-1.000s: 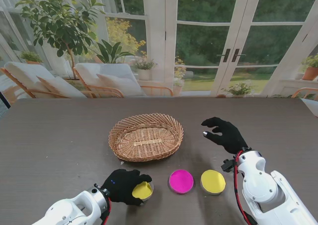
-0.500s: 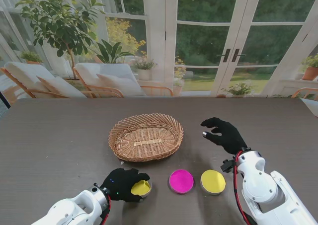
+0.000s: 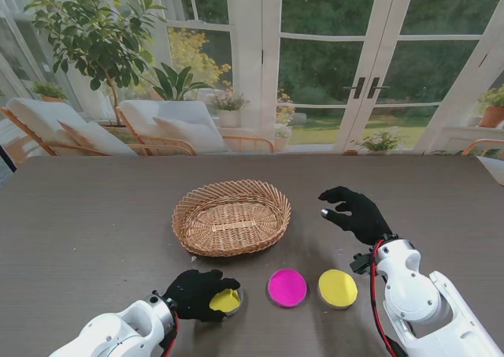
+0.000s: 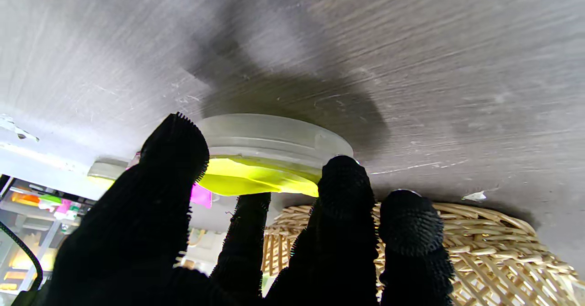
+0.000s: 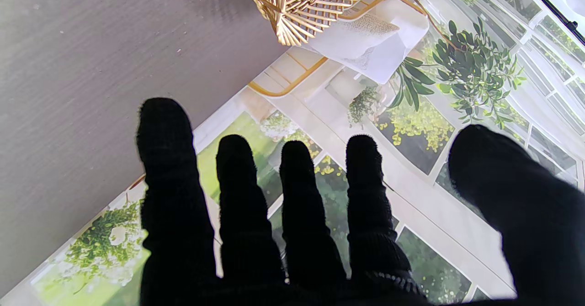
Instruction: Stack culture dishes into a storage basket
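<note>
While its fingers wrap the yellow dish [image 3: 226,301] as before, the left hand [image 3: 197,294] has eased slightly toward 4 o'clock; the right hand [image 3: 358,212] stays spread, empty.

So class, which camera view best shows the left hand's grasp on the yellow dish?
The left wrist view: fingertips wrap the yellow dish rim at close range. The stand view shows the left hand covering part of it. The right wrist view shows none of it.
</note>
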Controlling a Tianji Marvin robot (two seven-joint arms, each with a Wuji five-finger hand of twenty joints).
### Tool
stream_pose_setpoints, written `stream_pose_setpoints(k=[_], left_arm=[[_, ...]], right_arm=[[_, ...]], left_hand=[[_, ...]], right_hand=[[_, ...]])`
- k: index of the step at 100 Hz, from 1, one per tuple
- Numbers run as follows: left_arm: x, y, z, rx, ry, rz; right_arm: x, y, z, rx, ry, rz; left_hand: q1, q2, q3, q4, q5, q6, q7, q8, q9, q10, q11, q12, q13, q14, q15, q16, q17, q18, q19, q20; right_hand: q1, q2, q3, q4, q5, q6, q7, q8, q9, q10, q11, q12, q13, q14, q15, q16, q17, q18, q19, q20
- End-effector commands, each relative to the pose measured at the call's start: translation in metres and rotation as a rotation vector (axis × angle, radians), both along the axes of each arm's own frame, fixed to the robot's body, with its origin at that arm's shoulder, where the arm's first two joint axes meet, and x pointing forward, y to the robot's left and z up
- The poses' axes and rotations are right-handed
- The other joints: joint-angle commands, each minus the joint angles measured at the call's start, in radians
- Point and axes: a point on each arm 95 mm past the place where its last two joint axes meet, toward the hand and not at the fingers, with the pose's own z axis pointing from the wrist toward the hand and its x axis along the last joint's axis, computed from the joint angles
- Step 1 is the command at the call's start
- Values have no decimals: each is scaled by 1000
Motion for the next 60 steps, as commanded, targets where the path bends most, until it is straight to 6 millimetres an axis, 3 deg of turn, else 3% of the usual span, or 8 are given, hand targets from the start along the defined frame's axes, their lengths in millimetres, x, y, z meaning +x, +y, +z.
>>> stream_pose_setpoints(k=[1,38,60], left_arm=[[-5,-1,-5,12,28,-7],[-8,0,-1,25,13,-25],[-10,3,2,26,0,-28]], right_arm=[[-2,3,-1,1,12,13],[-2,3,-2,-2,14,13],[-2,3,-2,-1,17,15]], left_hand=[[34,57,25,56,0,-32,10,-6,-32,-41,-1,-12,-22,-9,-21,-2,-10,-13,0,20],[-7,56,-22,56,-39,-18,-12,-33,-95,-29,-26,-43,-47,-11,-34,0,-16,-20,-4,26],[-39,87,-95,60,-72,-9,-45,-83,-127,-38,-45,-89,-63,12,-68,-6,-20,-20,-8,34]], right_hand=[[13,-5,-23,17,4,-1,-3,-3,-2,17,-14,-15,-3,2,9,7,-446,10,-22,22],[13,-8,-23,16,7,0,0,-3,-2,17,-14,-15,-5,4,9,7,-446,10,-23,23],[15,-8,-22,16,6,2,0,-4,-3,18,-14,-15,-5,4,9,7,-447,12,-24,22]])
